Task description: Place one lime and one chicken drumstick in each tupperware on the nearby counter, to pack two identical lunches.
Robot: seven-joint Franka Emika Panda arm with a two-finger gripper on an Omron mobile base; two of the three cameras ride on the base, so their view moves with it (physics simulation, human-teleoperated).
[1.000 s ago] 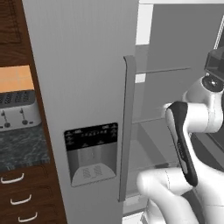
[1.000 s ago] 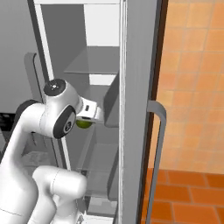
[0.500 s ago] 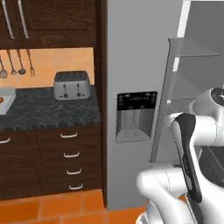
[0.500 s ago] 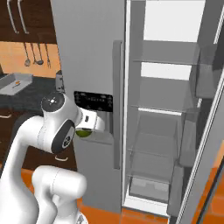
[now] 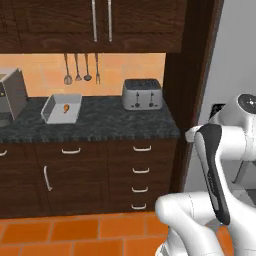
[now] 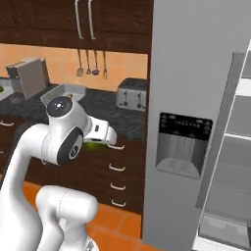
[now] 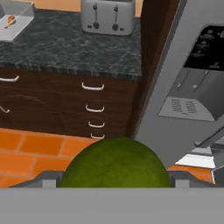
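Observation:
A green lime [image 7: 114, 161] sits between my gripper's [image 7: 114, 178] two tips, and the jaws are shut on it. From the right base view the lime [image 6: 94, 142] shows as a green patch under the gripper [image 6: 100, 139], held in the air in front of the drawers. One light-grey tupperware [image 5: 62, 108] lies on the dark marbled counter [image 5: 100, 126], left of the toaster, with an orange chicken drumstick [image 5: 66, 107] inside. The same tupperware [image 6: 63, 93] [image 7: 15, 15] and drumstick [image 7: 10, 20] lie far ahead of the hand, to its left.
A silver toaster [image 5: 142, 93] [image 6: 132, 94] stands at the counter's right end, against a dark wood panel. A coffee machine [image 5: 10, 95] [image 6: 29, 76] is at the left. Utensils [image 5: 80, 70] hang on the wall. The grey fridge [image 6: 196, 98] with its dispenser [image 6: 182, 144] stands to the right.
The base has turned left, so both base views swung from the open fridge to the counter. The lime stays in the gripper.

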